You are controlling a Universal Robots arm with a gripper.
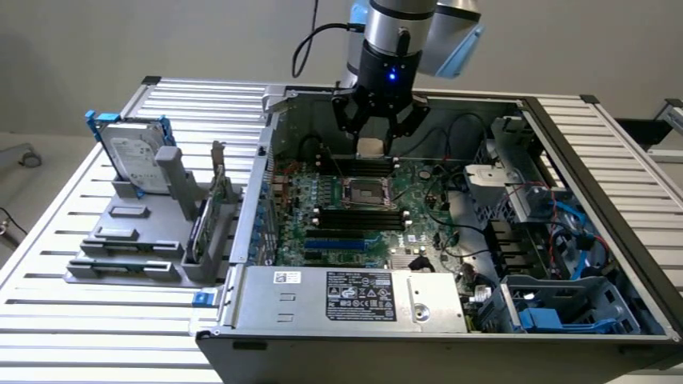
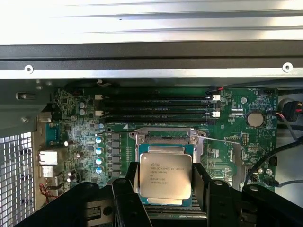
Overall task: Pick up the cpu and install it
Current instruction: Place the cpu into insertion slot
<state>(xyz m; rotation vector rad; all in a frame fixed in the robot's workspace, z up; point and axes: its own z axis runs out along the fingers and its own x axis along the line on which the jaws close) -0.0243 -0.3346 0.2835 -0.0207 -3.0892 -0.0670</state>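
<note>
The cpu [image 2: 165, 175], a flat square chip with a pale silver top and printed lettering, sits between my black fingers [image 2: 129, 183]. My gripper [image 2: 165, 178] is shut on it by two opposite edges. In the exterior view the gripper [image 1: 372, 142] hangs inside the open computer case with the cpu [image 1: 370, 147] at its tips, over the far part of the motherboard. The square socket [image 1: 363, 192] lies below, a little nearer the case front. In the wrist view the socket's frame [image 2: 165, 138] shows just past the chip, which covers much of it.
Black memory sticks [image 2: 156, 106] run beside the socket. A silver hard drive [image 1: 137, 156] stands in a grey fixture [image 1: 128, 240] at the exterior view's left, outside the case. The power supply [image 1: 353, 296] lies along the case front; cables and drive bays [image 1: 555, 224] crowd the right.
</note>
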